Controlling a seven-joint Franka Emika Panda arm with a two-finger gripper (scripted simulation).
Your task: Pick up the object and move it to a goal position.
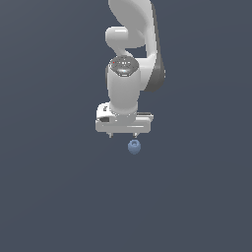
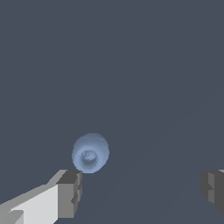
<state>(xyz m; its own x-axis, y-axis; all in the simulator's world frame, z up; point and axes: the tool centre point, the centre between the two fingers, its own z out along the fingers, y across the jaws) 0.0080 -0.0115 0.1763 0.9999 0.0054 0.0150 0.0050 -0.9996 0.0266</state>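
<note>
Blue-grey object (image 2: 90, 153) beside the wide-spread claw (image 2: 142, 189), fingers (image 2: 70, 192) cut off

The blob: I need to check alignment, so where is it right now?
In the exterior view the blob lies just below the open gripper; the wrist view shows it ungrasped, near one finger.

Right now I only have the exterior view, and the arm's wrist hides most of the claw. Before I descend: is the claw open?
Observer: Yes. In the wrist view the claw is wide open, with nothing held.
Operator: Is the blue-grey blob centred between the fingers?
Observer: No. The blue-grey blob sits close to one finger and far from the other, and no part of it lies between the fingertips.
</note>
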